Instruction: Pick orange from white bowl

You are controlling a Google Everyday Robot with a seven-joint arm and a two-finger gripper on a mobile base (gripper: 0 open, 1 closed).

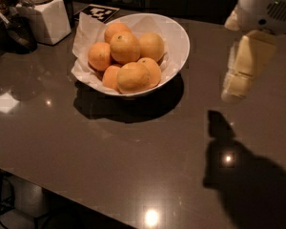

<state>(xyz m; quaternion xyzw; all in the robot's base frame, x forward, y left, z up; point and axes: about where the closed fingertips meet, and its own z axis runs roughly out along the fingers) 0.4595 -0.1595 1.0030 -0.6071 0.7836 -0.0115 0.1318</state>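
The table (109,151) is a smooth, dark grey-brown slab, glossy enough to throw back small lamp glints, and a hard black shadow lies on its near right part. Above that shadow hangs the gripper (238,82), blocky cream plastic pointing down from a rounded white arm housing, clear of the surface. It is spread fully open.

Left of it and well apart sits the bowl (178,42), wide, shallow and glossy white, lined with crumpled white paper. The orange (133,77), round, yellow-orange and dimpled, lies at the bowl's near rim, in front of the piled, deeper-orange fruits (115,49). It is lower than the gripper and not touched by it.

Farther back at the left stands a white, square-based jar (44,18), with a black-and-white patterned card (100,12) flat behind the bowl.
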